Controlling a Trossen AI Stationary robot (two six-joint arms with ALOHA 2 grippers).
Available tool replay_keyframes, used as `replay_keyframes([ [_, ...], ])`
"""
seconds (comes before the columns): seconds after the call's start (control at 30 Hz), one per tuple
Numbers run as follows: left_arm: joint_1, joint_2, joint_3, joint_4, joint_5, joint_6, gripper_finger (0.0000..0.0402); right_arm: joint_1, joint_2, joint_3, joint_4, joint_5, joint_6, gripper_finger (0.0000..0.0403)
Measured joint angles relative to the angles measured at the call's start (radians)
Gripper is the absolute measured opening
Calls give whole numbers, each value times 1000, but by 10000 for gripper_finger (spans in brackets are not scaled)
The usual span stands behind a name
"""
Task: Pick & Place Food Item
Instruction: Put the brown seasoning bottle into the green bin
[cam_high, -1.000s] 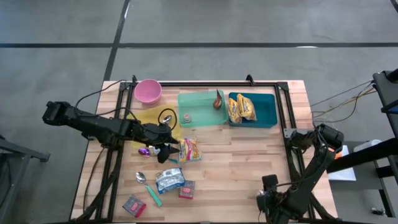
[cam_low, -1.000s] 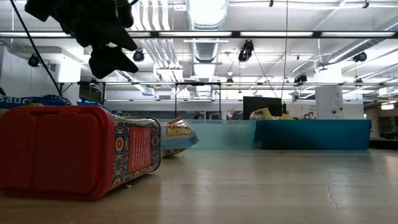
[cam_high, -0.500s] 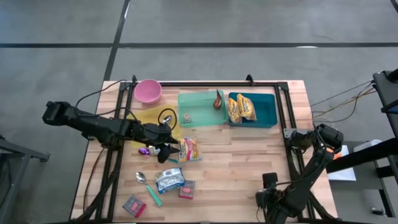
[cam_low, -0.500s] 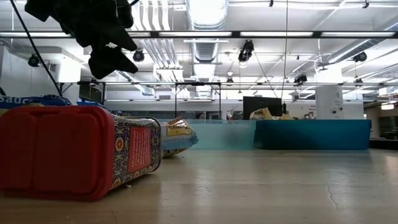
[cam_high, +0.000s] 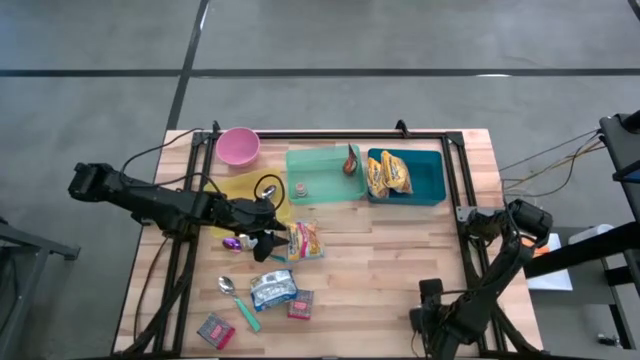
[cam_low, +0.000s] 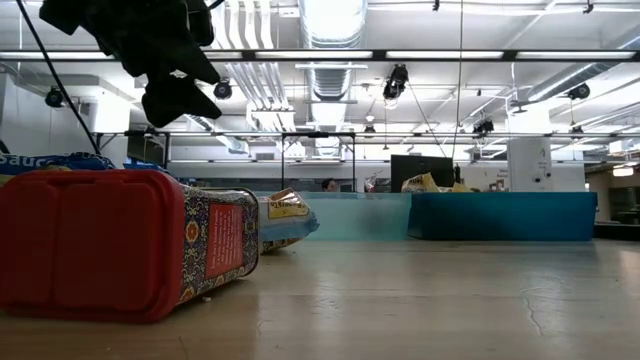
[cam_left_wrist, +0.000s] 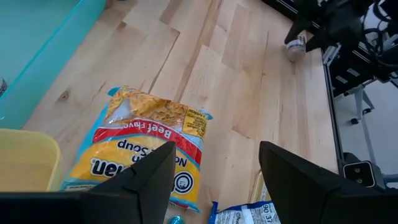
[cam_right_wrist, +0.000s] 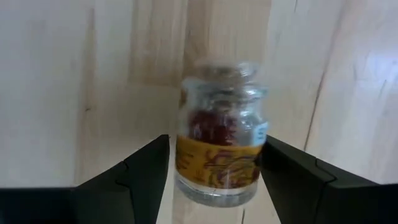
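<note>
A small glass jar (cam_right_wrist: 219, 155) with a yellow label and dark red contents lies on the wood near the table's near right edge. My right gripper (cam_right_wrist: 215, 144) points straight down over it, open, with one finger on either side of the jar; I cannot tell whether they touch it. The high view shows this gripper (cam_high: 428, 322) at the near edge. My left gripper (cam_left_wrist: 216, 149) hangs open and empty at the table's left middle (cam_high: 268, 243), high up and to the side of a beef noodle soup packet (cam_left_wrist: 140, 152) that lies flat on the table.
At the far edge stand a pink bowl (cam_high: 238, 146), a green bin (cam_high: 325, 185) and a blue bin (cam_high: 432, 180) holding two yellow packets. A yellow container (cam_high: 240, 188), a blue-white pouch (cam_high: 272, 288), a spoon (cam_high: 238, 300) and a red tin (cam_high: 214, 328) lie at the left.
My right gripper has sunk a little toward the jar at the table's near right edge, its fingers staying apart. The left arm has kept still.
</note>
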Motion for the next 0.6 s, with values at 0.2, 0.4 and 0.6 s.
replay_keyframes([
  [0.2, 0, 0, 0, 1, 0, 0, 240, 0, -2, -29, 13, -11, 28, 224],
  [0.4, 0, 0, 0, 1, 0, 0, 240, -2, 0, -15, 8, -10, 50, 188],
  [0.6, 0, 0, 0, 1, 0, 0, 240, -2, 1, -6, 12, -7, 72, 220],
])
